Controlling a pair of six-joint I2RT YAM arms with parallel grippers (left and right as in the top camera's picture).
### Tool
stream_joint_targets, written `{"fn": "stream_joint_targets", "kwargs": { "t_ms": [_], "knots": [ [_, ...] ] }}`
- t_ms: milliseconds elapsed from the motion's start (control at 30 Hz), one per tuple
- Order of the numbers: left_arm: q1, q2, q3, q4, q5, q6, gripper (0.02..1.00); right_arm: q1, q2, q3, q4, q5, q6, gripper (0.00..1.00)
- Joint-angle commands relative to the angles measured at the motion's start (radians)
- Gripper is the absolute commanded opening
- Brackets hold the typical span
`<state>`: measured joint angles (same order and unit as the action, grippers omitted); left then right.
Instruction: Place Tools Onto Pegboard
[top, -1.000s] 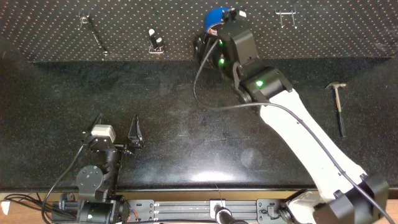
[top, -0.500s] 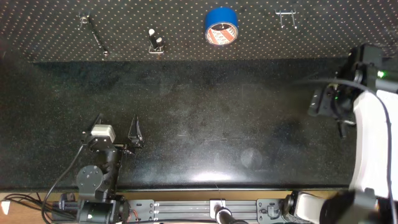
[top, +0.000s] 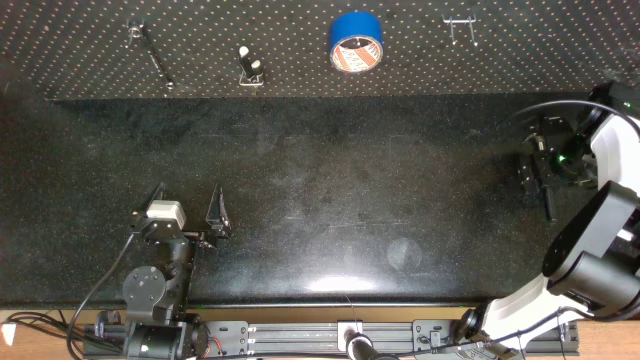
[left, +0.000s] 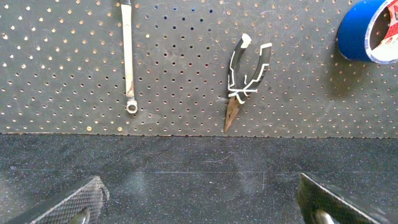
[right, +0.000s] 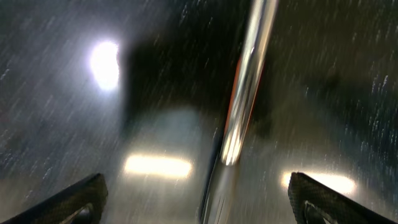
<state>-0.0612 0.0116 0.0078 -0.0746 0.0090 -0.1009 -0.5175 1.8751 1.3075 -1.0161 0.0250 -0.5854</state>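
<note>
A blue tape roll (top: 356, 42) hangs on the pegboard (top: 80, 50), right of a wrench (top: 150, 55) and pliers (top: 252, 66). The left wrist view faces the same wrench (left: 129, 56), pliers (left: 245, 78) and tape roll (left: 370, 28). A hammer (top: 548, 206) lies on the black table at the far right. My right gripper (top: 545, 165) hovers low over it, open, with the shiny hammer shaft (right: 249, 81) between its spread fingers (right: 68, 199). My left gripper (top: 188, 205) rests open near the front left, holding nothing.
A bare double metal hook (top: 459, 28) sticks out of the pegboard right of the tape. The black tabletop (top: 330, 190) stretches wide between the two arms. The table's front edge runs just ahead of the arm bases.
The right arm left the tape hanging on the pegboard, swung to the far right and came down over the hammer. The left arm has stayed still.
</note>
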Motion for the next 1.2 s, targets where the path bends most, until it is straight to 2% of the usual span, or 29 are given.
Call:
{"fn": "stream_joint_targets", "kwargs": {
  "t_ms": [33,200,300,533,567,600,633,667,700,933,967,1000,1033,1067,1133,1167,1200],
  "knots": [
    [0.002,-0.008,-0.002,-0.005,0.01,0.013,0.996,-0.059,0.015,-0.074,0.107,0.008,0.023,0.952],
    [0.002,-0.008,-0.002,-0.005,0.011,0.013,0.993,-0.076,0.016,-0.075,0.095,-0.001,-0.023,0.952],
    [0.002,-0.008,-0.002,-0.005,0.011,0.013,0.996,-0.076,0.018,-0.075,0.102,-0.071,-0.023,0.947],
    [0.002,-0.008,-0.002,-0.005,0.01,0.013,0.996,-0.071,0.088,-0.075,0.052,-0.04,-0.022,0.939],
    [0.002,-0.008,-0.002,-0.005,0.011,0.013,0.993,-0.071,0.088,-0.075,0.048,-0.009,-0.021,0.884],
    [0.002,-0.008,-0.002,-0.005,0.011,0.013,0.996,-0.071,0.088,-0.075,0.049,0.003,-0.018,0.715],
    [0.002,-0.008,-0.002,-0.005,0.01,0.013,0.993,-0.071,0.088,-0.075,0.048,0.005,-0.018,0.538],
    [0.002,-0.008,-0.002,-0.005,0.011,0.013,0.996,-0.071,0.088,-0.075,0.049,0.005,-0.018,0.187],
    [0.002,-0.008,-0.002,-0.005,0.01,0.013,0.993,-0.071,0.088,-0.075,0.049,0.005,-0.017,0.077],
    [0.002,-0.008,-0.002,-0.005,0.011,0.013,0.993,-0.066,0.077,-0.075,0.069,-0.01,-0.003,0.071],
    [0.002,-0.008,-0.002,-0.005,0.011,0.013,0.996,-0.06,0.051,-0.075,0.08,-0.063,0.016,0.075],
    [0.002,-0.008,-0.002,-0.005,0.01,0.013,0.996,-0.053,-0.01,-0.079,0.094,-0.2,0.037,0.075],
    [0.002,-0.008,-0.002,-0.005,0.011,0.013,0.993,-0.048,-0.07,-0.104,0.132,-0.281,0.069,0.075],
    [0.002,-0.008,-0.002,-0.005,0.01,0.013,0.993,-0.042,-0.15,-0.166,0.222,-0.304,0.108,0.075],
    [0.002,-0.008,-0.002,-0.005,0.01,0.013,0.993,-0.03,-0.268,-0.294,0.395,-0.304,0.173,0.075],
    [0.002,-0.008,-0.002,-0.005,0.011,0.012,0.993,-0.014,-0.396,-0.444,0.568,-0.304,0.249,0.077],
    [0.002,-0.008,-0.002,-0.005,0.01,0.013,0.996,-0.007,-0.447,-0.503,0.627,-0.304,0.282,0.075]
  ]
}}
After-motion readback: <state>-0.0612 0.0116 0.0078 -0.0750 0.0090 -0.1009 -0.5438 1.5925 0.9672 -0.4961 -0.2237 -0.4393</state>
